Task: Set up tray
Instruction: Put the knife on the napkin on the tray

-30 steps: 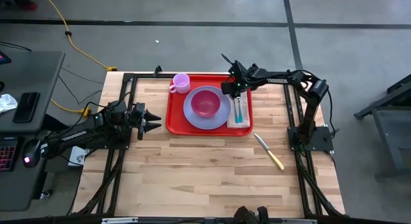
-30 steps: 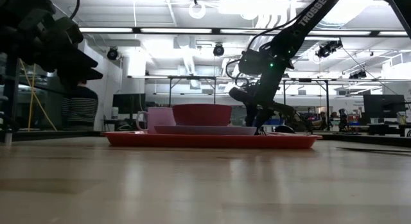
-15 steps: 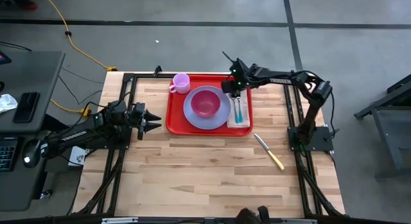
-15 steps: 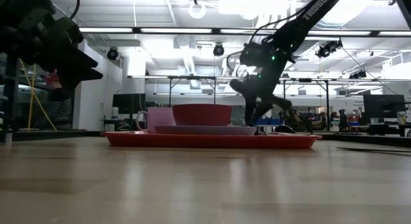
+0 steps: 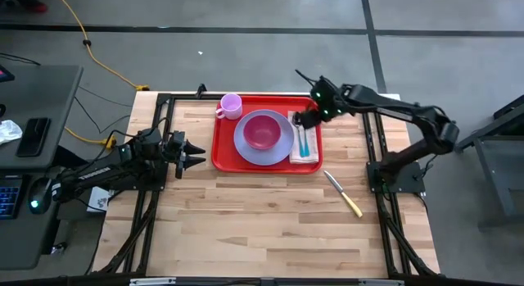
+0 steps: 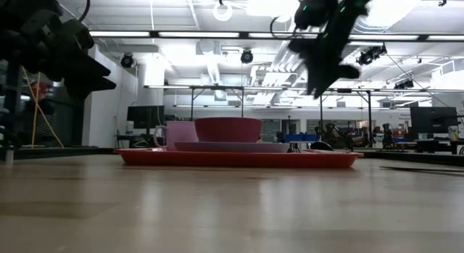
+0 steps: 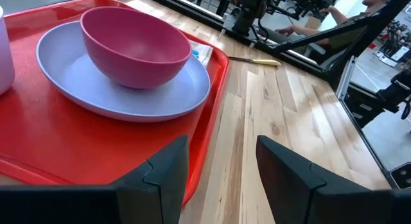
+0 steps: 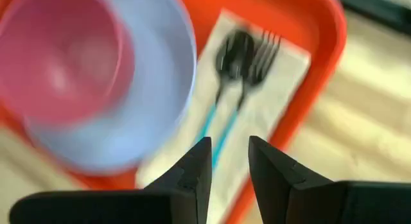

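The red tray lies at the table's far middle. On it rest a lavender plate bearing a pink bowl, a pink cup at the far left corner, and a white napkin with a fork and a spoon on top. My right gripper hangs open high above the napkin, holding nothing. My left gripper stands open just off the tray's left rim, also holding nothing.
A knife with a yellow handle lies on the bare wood to the right of the tray, toward the near side. The near half of the table is bare wood. A black frame runs along the table's edges.
My right gripper has risen well clear of the tray from just over the napkin and has shifted a little toward the table's right edge. The fork and spoon lie on the napkin as before.
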